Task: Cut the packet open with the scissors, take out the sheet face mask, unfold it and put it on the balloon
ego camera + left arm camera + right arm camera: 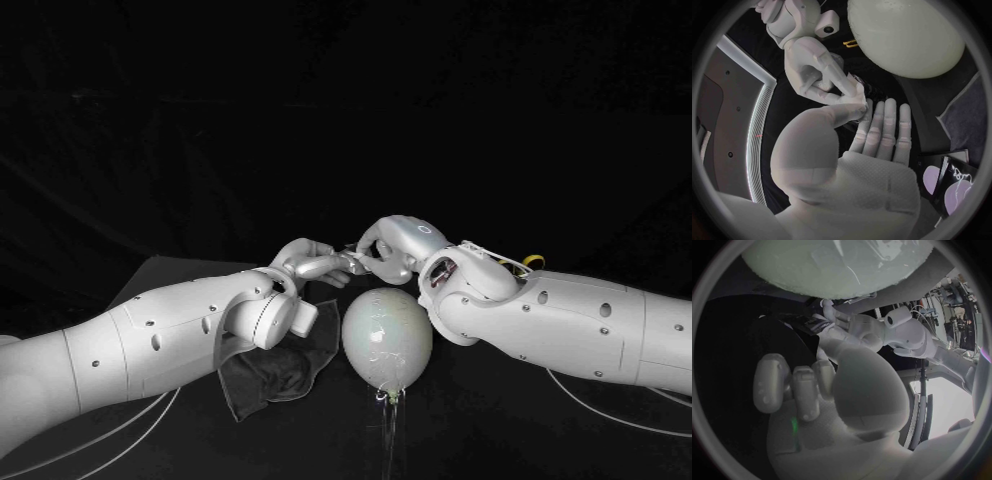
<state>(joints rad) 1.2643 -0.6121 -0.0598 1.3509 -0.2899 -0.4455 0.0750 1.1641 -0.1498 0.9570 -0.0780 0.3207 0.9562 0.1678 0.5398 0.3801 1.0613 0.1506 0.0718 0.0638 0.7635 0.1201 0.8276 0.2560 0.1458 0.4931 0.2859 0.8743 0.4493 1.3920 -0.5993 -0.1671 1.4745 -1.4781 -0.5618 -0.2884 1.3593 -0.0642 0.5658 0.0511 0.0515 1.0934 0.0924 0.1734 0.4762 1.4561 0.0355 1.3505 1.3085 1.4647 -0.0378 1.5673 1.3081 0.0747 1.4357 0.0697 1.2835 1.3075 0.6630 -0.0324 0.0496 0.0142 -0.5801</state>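
While the left hand (310, 262) and right hand (392, 245) pinch a small white piece (351, 256), likely the mask, in their fingers near the balloon (384, 335), a hard tug could tear it.

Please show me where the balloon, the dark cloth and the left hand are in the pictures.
balloon (385, 340), head view, the middle of its pale body.
dark cloth (274, 376), head view, its crumpled lower part.
left hand (319, 265), head view, the middle of the hand.
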